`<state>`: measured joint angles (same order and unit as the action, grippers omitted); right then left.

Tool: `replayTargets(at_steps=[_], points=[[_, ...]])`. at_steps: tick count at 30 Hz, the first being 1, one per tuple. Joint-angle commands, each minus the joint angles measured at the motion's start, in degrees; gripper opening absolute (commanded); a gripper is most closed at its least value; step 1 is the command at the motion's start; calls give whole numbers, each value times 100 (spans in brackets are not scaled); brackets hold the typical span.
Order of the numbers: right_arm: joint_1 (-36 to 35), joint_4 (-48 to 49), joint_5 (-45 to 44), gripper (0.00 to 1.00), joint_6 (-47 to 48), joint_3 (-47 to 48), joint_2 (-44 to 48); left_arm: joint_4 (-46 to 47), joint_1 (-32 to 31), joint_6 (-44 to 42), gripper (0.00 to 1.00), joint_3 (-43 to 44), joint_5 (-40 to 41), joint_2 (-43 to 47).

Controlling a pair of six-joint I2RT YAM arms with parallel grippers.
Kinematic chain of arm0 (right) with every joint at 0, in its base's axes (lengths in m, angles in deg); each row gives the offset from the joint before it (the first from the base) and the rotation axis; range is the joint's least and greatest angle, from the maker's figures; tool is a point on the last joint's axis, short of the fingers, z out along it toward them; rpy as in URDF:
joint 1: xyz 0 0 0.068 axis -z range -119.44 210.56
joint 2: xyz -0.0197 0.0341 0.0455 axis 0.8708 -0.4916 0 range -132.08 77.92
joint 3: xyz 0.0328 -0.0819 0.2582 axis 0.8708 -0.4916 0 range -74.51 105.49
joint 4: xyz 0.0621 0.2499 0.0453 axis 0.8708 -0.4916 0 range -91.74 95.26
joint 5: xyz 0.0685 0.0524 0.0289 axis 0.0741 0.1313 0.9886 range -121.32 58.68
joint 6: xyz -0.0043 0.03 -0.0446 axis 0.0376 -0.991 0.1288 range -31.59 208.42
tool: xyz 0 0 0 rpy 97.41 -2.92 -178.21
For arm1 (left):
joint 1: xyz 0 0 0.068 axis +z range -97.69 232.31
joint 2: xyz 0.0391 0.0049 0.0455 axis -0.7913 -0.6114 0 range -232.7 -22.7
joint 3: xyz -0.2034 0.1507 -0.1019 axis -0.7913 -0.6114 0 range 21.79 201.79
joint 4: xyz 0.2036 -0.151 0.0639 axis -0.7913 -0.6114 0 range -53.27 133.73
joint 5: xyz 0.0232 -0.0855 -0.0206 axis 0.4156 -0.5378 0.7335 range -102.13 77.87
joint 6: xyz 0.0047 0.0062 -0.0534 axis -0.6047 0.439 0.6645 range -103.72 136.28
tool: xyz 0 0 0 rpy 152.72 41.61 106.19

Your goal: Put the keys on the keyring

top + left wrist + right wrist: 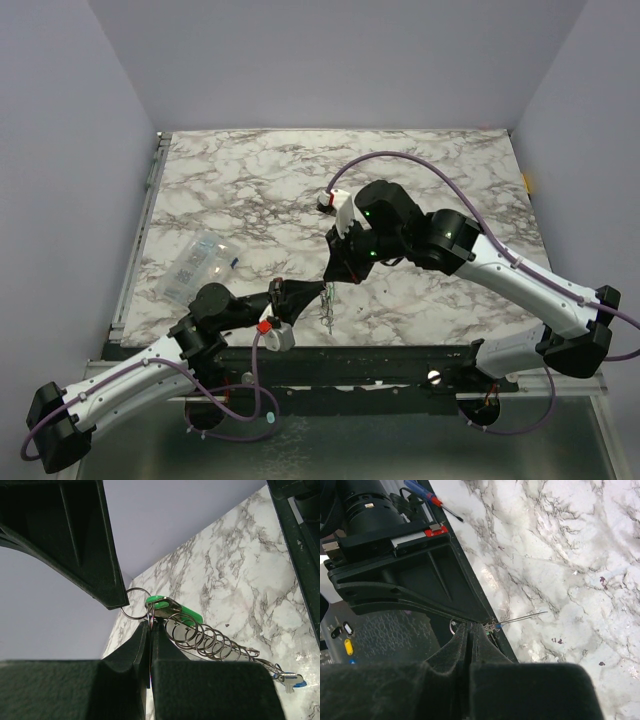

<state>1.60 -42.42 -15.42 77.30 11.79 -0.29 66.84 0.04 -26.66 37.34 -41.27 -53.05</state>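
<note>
Both grippers meet high over the near middle of the marble table. My left gripper (pixel 303 294) (pixel 150 621) is shut, with the keyring's small round ring (pixel 135 603) pinched at its tips. My right gripper (pixel 333 272) (pixel 470 628) is also shut, its tip on the same ring from the other side. The mint green key (pixel 173 608) hangs on that ring right by the left fingertips. The keyring (pixel 326 308) (pixel 220 647) trails away as a row of metal loops along a thin silvery bar (pixel 522 617). The blue key (pixel 294 681) lies at its far end.
A clear plastic bag (pixel 200 262) lies on the table's left side. In the right wrist view a screwdriver (pixel 431 498) with a blue and red handle lies beyond the left arm. The black base rail (pixel 380 355) runs along the near edge, and grey walls enclose the table.
</note>
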Motion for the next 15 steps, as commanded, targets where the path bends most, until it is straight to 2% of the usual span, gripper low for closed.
replayTargets(at_steps=[1,15], points=[[-67,-164,76,1,-48,98,16,224,-37,-4,0,-52,-65,86],[-124,-271,1,1,-60,239,-4,227,-32,5,0,-52,-62,72]])
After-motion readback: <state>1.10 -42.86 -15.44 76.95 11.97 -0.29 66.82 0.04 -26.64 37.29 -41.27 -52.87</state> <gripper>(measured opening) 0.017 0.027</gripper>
